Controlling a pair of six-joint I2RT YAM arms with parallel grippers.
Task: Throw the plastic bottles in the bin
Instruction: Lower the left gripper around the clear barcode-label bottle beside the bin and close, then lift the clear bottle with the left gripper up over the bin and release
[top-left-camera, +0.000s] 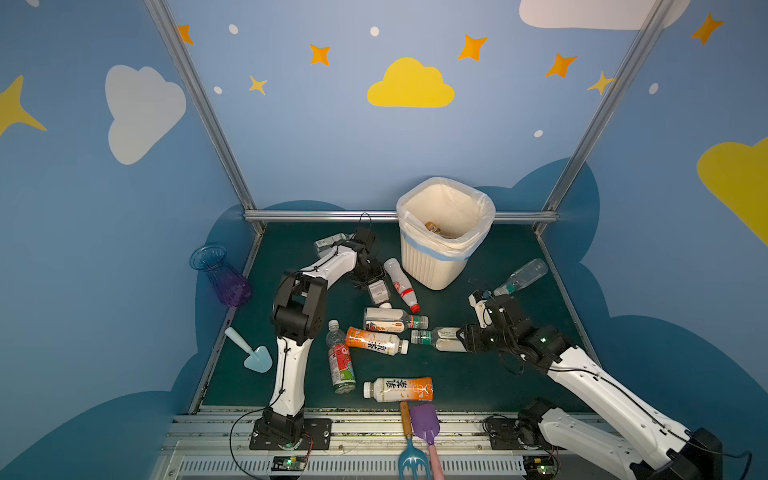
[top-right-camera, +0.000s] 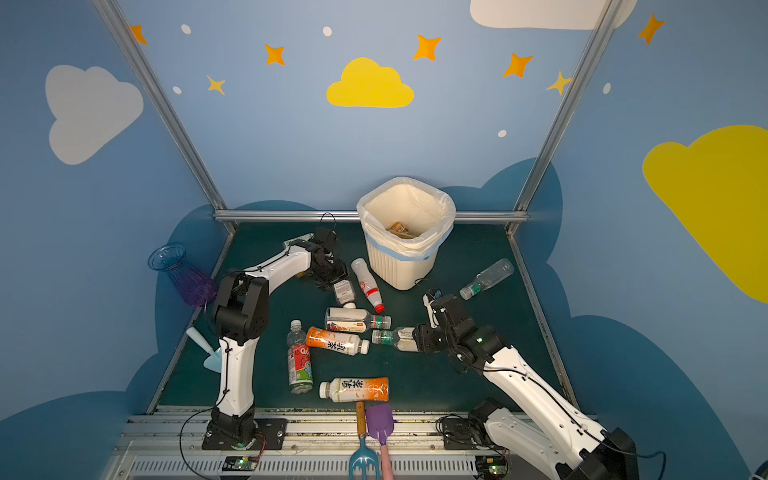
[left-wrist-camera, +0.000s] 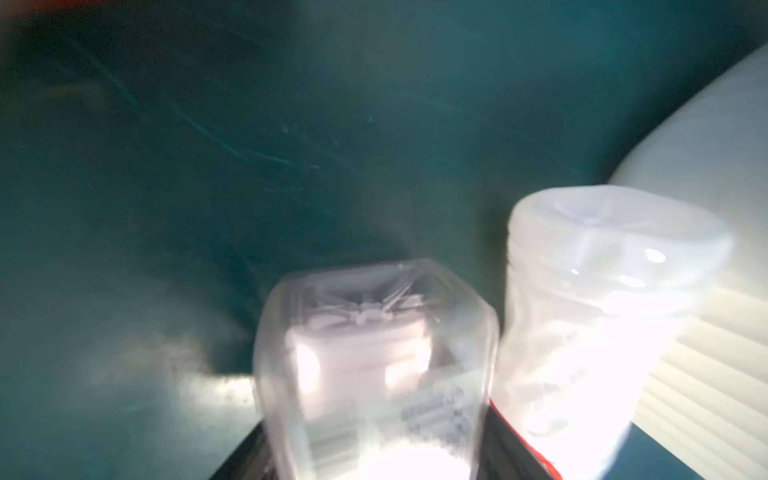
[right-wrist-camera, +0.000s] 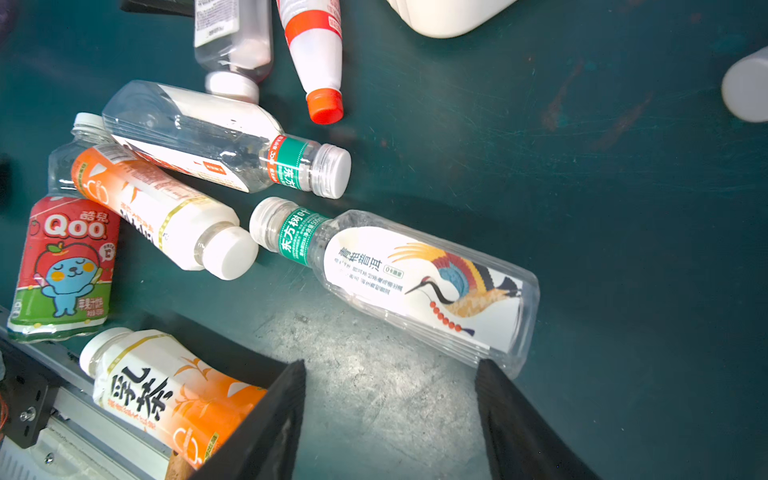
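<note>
The cream ribbed bin (top-left-camera: 432, 270) stands at the back of the mat, with something brown lying inside. My left gripper (top-left-camera: 369, 277) is just left of it, shut on a clear square bottle (left-wrist-camera: 374, 365) with a grey label (top-left-camera: 379, 291). A white red-capped bottle (top-left-camera: 401, 284) lies beside it, against the bin wall (left-wrist-camera: 706, 353). My right gripper (right-wrist-camera: 390, 374) is open over bare mat; one fingertip (right-wrist-camera: 494, 382) is at the base of a crane-labelled bottle (right-wrist-camera: 415, 282). Several more bottles lie mid-mat: green-necked (top-left-camera: 395, 320), orange (top-left-camera: 376, 341), Qoo (top-left-camera: 340, 363), another orange (top-left-camera: 399, 388). A clear bottle (top-left-camera: 521, 276) lies far right.
A blue-purple vase (top-left-camera: 220, 274) leans outside the left rail, and a pale blue trowel (top-left-camera: 253, 355) lies below it. A purple shovel (top-left-camera: 424, 422) and a blue fork with a wooden handle (top-left-camera: 407, 440) lie on the front rail. A clear bottle lies behind the left arm.
</note>
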